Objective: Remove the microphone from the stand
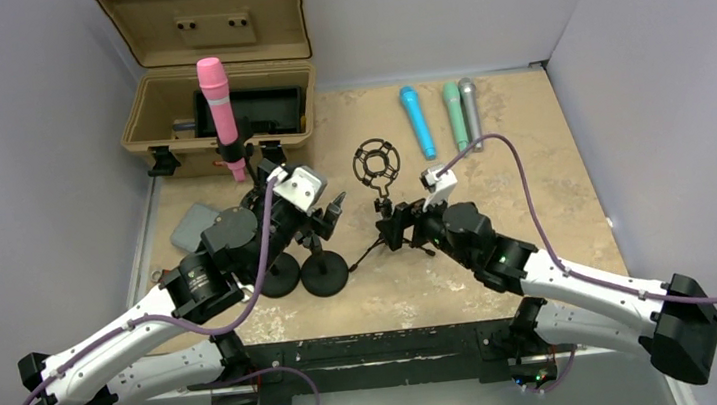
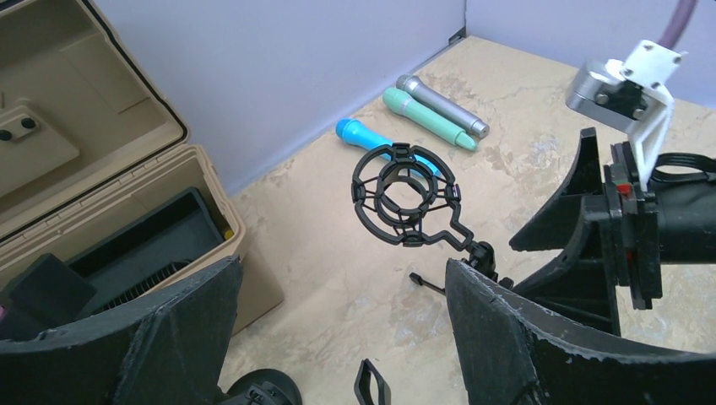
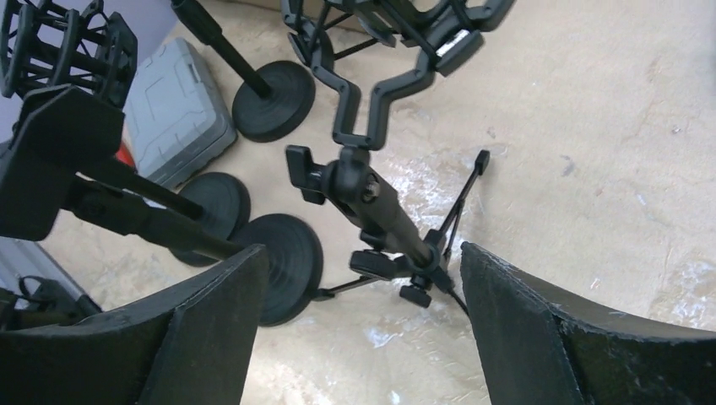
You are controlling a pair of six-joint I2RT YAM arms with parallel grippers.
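- The pink microphone [image 1: 217, 105] is seen upright at the far left of the table [image 1: 535, 194]. Its lower end is seated in the black clip [image 1: 234, 160] of its stand, in front of the open tan case [image 1: 211, 77].
- The lower part of that stand is hidden behind the left arm, so its foot cannot be told apart from the others.
- The pink microphone is touched by neither gripper.
- The left gripper [image 2: 342, 274] is held wide open, and nothing is caught between its fingers [image 2: 169, 337]. It is placed just to the right of the clip and is pointed toward the shock mount [image 1: 377, 163].
- The shock mount, a black ring cage, is carried on a small tripod stand [image 3: 397, 228] near the middle of the table.
- The right gripper [image 3: 363, 253] is spread wide, with its fingers [image 3: 540, 337] set on either side of the tripod stand's stem. A gap is shown on each side, and nothing is gripped.
- Black round stand bases [image 1: 325, 274] are seen on the table between the two arms, below the left gripper.
- A small grey case [image 1: 198, 224] is laid flat beside the left arm.
- A blue microphone [image 1: 416, 121], a green microphone [image 1: 454, 115] and a grey microphone [image 1: 469, 105] are laid side by side at the far edge of the table, well apart from both grippers.
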